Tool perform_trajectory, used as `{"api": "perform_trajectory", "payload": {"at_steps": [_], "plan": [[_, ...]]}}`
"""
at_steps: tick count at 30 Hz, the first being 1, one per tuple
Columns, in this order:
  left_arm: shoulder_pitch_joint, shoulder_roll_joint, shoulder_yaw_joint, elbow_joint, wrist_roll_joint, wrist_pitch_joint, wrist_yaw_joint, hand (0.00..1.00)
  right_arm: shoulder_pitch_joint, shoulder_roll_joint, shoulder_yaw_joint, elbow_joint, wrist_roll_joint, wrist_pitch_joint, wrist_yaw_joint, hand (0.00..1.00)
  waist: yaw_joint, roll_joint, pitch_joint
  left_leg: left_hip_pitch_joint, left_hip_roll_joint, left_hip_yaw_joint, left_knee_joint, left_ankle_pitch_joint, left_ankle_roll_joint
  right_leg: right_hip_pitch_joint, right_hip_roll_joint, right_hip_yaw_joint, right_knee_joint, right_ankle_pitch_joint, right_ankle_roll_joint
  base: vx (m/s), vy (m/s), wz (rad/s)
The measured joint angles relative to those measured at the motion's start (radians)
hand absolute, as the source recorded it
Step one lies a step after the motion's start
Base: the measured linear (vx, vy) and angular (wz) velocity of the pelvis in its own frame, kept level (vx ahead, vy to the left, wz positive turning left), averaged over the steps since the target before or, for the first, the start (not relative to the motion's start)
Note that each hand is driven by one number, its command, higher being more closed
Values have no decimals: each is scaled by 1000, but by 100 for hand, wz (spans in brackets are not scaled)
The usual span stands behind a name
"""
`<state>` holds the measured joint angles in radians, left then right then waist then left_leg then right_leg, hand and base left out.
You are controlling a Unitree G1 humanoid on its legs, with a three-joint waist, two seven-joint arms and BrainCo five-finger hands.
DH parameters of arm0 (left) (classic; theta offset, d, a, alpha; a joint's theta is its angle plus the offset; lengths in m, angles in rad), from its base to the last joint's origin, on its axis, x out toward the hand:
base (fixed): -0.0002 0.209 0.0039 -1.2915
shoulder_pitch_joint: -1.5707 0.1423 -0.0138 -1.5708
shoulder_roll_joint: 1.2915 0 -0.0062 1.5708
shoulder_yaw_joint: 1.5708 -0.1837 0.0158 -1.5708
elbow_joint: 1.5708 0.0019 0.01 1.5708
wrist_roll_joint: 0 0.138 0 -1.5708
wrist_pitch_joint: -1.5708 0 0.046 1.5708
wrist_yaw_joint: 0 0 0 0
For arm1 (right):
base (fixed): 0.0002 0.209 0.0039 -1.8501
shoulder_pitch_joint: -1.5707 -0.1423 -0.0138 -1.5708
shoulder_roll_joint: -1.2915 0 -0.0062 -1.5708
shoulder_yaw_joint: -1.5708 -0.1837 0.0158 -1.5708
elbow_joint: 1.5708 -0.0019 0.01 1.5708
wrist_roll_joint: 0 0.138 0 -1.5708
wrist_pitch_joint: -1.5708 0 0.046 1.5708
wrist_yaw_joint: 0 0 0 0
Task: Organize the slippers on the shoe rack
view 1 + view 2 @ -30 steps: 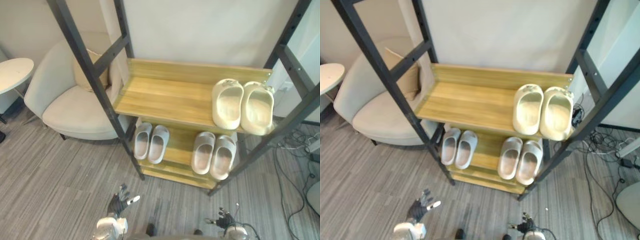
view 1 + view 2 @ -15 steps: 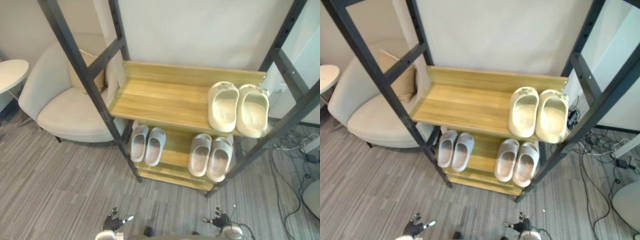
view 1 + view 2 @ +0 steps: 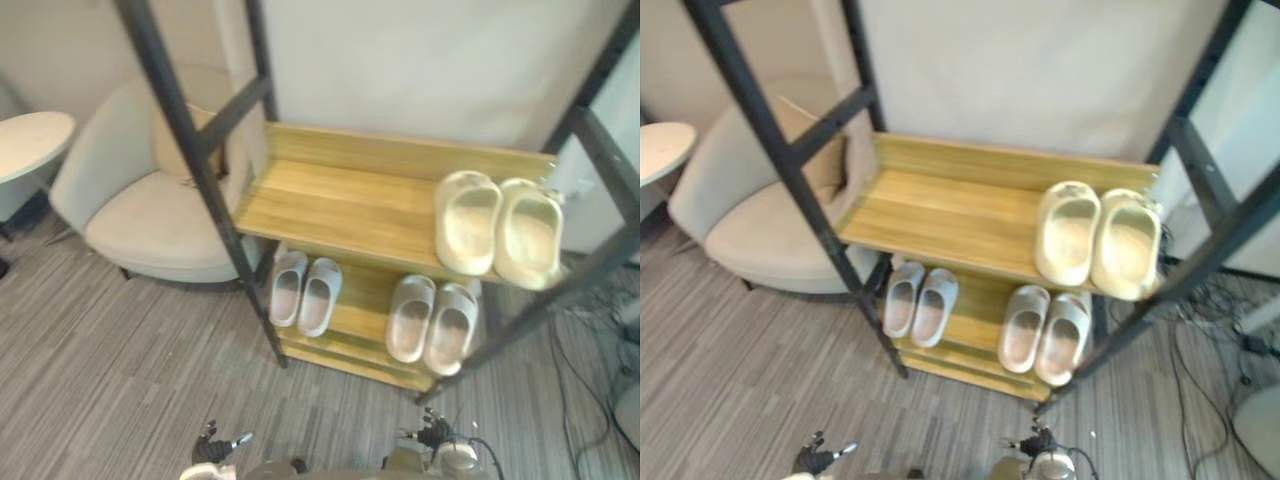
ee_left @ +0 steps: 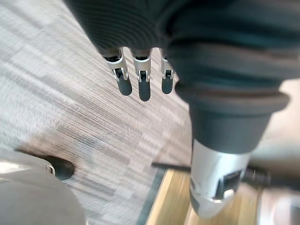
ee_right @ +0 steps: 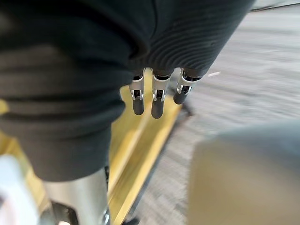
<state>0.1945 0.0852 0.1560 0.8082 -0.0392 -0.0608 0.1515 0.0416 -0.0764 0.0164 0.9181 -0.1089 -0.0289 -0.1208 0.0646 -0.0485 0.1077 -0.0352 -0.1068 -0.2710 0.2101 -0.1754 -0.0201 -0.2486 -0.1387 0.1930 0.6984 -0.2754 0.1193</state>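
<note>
1. The left hand (image 3: 212, 446) hangs low at the near edge of the head views, above the grey striped floor (image 3: 120, 370) and well short of the shoe rack (image 3: 340, 195).
2. In its wrist view, the left hand's fingers (image 4: 138, 83) reach out straight and side by side over the floor, with the thumb (image 4: 218, 187) held apart. The hand is relaxed and holds nothing.
3. The right hand (image 3: 432, 437) sits equally low, near the rack's front right foot.
4. Its fingers (image 5: 157, 101) are also straight and empty, pointing towards a yellow wooden board of the rack.
5. A cream pair of slippers (image 3: 470, 222) lies side by side at the right end of the upper shelf.
6. On the lower shelf, one grey pair (image 3: 289, 290) lies to the left and another grey pair (image 3: 410, 318) to the right.
7. A pale armchair (image 3: 150, 215) stands left of the rack, and a round white table (image 3: 30, 140) stands beyond it.
</note>
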Motion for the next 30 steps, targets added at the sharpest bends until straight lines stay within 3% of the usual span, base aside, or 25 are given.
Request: {"api": "perform_trajectory", "payload": {"at_steps": [2,4,6,8,10,11,13,14,15,17,18,21,23,27,30], "plan": [[-17,-22,4,-1,0,4,2,0,-3,-6,-10,1,2,1,-5,0,-3,-7,-2,-43,-20,-87,23,9,-33,51,5,18,-132,-54,-12,118,-271,141],[-39,-80,10,1,11,5,2,0,-28,-24,-27,-1,13,4,-12,0,19,55,14,-88,2,-159,-6,43,-67,86,5,-80,-232,-64,-40,40,-292,114],[-48,-109,10,-7,17,5,3,0,-40,-26,-26,-1,31,10,-14,0,21,73,14,-101,23,-210,-62,103,-93,95,9,-164,-244,-58,-50,-12,-242,120],[-49,-112,10,-16,16,2,4,0,-47,-10,-25,-10,34,11,-16,0,26,72,16,-106,43,-208,-97,153,-104,123,15,-241,-274,-45,-72,-16,-175,115],[-51,-114,11,-43,16,0,4,0,-56,-2,-26,-47,35,10,-18,0,28,55,35,-126,46,-122,-117,243,-88,148,5,-309,-305,-22,-97,-55,-124,106],[-58,-118,24,-56,16,0,4,0,-58,10,-23,-79,40,10,-19,0,31,41,44,-148,65,42,-116,260,-36,152,-6,-364,-343,5,-119,-74,-55,86],[-77,-120,27,-60,16,4,7,0,-73,10,-29,-115,42,7,-30,0,20,60,71,-179,147,365,76,143,19,179,-2,-430,-350,7,-125,-94,-71,98],[-75,-128,14,-59,17,8,13,0,-70,11,-48,-117,42,7,-36,0,5,65,75,-169,192,501,143,97,19,192,-6,-478,-341,7,-125,-126,-17,122],[-77,-136,-9,-59,17,8,17,0,-69,11,-55,-115,43,8,-40,0,-8,70,72,-153,207,572,169,68,15,194,-22,-518,-337,6,-127,-120,58,110],[-97,-136,-49,-26,20,9,18,0,-65,9,-64,-100,43,9,-43,0,-17,76,69,-127,208,626,166,22,11,200,-42,-562,-353,-6,-109,-101,142,70],[-107,-136,-61,-4,21,11,18,0,-72,1,-78,-84,43,9,-43,0,-18,97,62,-109,200,618,104,2,-12,200,-36,-573,-355,-12,-91,-78,176,52],[-108,-102,-78,15,39,13,19,0,-64,13,-92,-14,41,20,-38,0,-18,66,59,-42,115,577,-88,100,13,235,-48,-570,-450,36,-55,-40,153,53],[-107,-83,-78,32,39,14,19,0,-69,12,-94,12,41,22,-37,0,-19,66,57,-29,84,545,-137,128,30,255,-55,-574,-486,58,-37,11,147,43],[-94,-49,-75,79,39,24,20,0,-94,17,-92,50,30,25,-34,0,-15,59,58,4,61,527,-174,145,45,290,-61,-569,-514,83,-29,27,85,22],[-91,-44,-55,76,37,20,19,0,-129,20,-91,61,29,27,-32,0,-6,42,67,12,30,498,-174,134,67,280,-99,-574,-427,68,-16,16,95,23]]}}
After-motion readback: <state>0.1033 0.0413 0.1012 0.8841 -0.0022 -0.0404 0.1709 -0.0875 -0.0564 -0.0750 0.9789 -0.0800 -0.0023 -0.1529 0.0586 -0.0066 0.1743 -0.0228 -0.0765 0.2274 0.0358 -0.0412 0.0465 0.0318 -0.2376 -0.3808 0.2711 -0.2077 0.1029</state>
